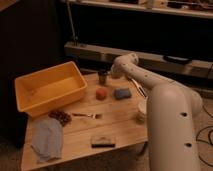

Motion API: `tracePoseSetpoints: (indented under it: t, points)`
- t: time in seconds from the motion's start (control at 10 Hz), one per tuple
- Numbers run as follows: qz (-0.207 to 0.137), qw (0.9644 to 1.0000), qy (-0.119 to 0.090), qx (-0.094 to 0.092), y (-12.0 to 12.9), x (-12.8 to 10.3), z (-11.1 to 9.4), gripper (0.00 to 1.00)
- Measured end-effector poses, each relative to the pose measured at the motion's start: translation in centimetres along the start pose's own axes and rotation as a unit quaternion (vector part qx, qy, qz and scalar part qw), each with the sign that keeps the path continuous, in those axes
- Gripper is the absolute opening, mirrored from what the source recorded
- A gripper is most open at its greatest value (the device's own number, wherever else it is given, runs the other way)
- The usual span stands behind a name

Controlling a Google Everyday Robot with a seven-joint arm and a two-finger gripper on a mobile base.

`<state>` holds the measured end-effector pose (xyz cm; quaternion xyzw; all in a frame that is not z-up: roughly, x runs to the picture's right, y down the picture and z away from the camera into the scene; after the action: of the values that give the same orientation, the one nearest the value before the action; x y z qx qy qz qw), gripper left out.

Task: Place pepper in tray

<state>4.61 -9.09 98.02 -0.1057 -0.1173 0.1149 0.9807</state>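
The pepper (101, 93) is a small orange-red lump lying on the wooden table (120, 125), near its middle back. The tray (31, 107) is a large deep yellow-orange tub on the table's left back corner, and it looks empty. My gripper (111, 73) is at the end of the white arm (167, 115), low over the table's back edge. It is next to a dark cup (103, 76), just behind and right of the pepper and apart from it. The pepper lies a short way right of the tray.
A blue sponge (122, 93) lies right of the pepper. Dark grapes (60, 117), a fork (87, 115), a blue cloth (46, 139) and a dark flat object (102, 141) lie towards the front. A white bowl (142, 111) sits half hidden by the arm. Shelving stands behind.
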Motion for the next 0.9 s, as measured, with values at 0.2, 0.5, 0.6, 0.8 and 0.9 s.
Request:
tracePoseSetpoints:
  t: [0.2, 0.5, 0.6, 0.8, 0.9]
  points:
    - [0.000, 0.9999, 0.010, -0.007, 0.0, 0.4, -0.1, 0.00]
    - [0.014, 0.9997, 0.013, -0.015, -0.5, 0.6, -1.1, 0.00]
    - [0.025, 0.9995, 0.012, -0.017, -1.0, 0.8, -1.7, 0.00]
    - [0.036, 0.9992, 0.014, -0.014, -2.0, 1.0, -2.8, 0.00]
    - [0.048, 0.9988, 0.012, -0.007, -3.0, 1.2, -3.9, 0.00]
